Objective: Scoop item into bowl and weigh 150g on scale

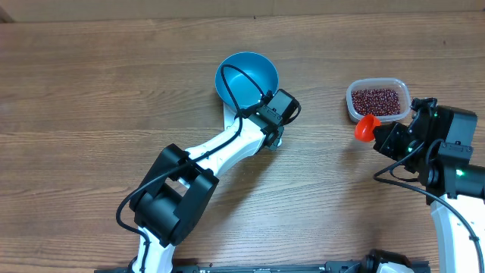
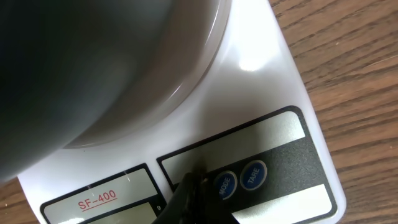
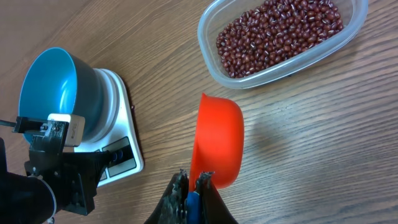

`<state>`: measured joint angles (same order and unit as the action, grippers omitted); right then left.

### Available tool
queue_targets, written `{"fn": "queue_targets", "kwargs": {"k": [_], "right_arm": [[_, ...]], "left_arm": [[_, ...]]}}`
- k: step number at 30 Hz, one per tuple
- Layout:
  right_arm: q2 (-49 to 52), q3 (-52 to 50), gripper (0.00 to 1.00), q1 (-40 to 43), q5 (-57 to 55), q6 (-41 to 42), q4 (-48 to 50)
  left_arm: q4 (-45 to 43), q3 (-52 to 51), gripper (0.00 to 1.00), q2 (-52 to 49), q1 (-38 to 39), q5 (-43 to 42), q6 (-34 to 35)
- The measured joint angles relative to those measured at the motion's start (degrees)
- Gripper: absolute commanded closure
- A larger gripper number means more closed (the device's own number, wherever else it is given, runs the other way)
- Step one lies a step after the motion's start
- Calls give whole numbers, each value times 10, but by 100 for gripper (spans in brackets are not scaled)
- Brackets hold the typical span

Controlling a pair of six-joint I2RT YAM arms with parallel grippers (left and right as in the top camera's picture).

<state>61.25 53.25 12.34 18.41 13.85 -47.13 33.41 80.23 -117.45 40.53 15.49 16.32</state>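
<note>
A: Since the bowl point(image 1: 247, 76) sits on the scale point(image 2: 267, 81), upper centre, anything inside?
B: Empty; beans point(image 1: 376, 99) fill the tub point(image 1: 351, 107), upper right. The right gripper point(image 3: 194, 182) clamps the scoop point(image 3: 217, 140); left gripper point(image 2: 191, 184) closed at scale buttons point(image 2: 239, 179).

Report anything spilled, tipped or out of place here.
Nothing stands out. The beans all lie inside the clear tub, none on the table, and the blue bowl sits upright on the scale.

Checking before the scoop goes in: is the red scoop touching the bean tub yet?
Apart. The right wrist view shows a strip of bare table between the red scoop and the tub.
</note>
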Motion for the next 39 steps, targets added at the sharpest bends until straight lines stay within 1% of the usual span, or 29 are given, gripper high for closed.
{"fn": "queue_targets", "kwargs": {"k": [23,28,34,39], "right_arm": [[0,0,96,0,0,0,0],[0,0,96,0,0,0,0],[0,0,96,0,0,0,6],[0,0,96,0,0,0,12]], "left_arm": [[0,0,96,0,0,0,0],[16,3,96,0,0,4,0],[56,21,96,-5,0,6,0],[56,23,96,-5,0,6,0]]}}
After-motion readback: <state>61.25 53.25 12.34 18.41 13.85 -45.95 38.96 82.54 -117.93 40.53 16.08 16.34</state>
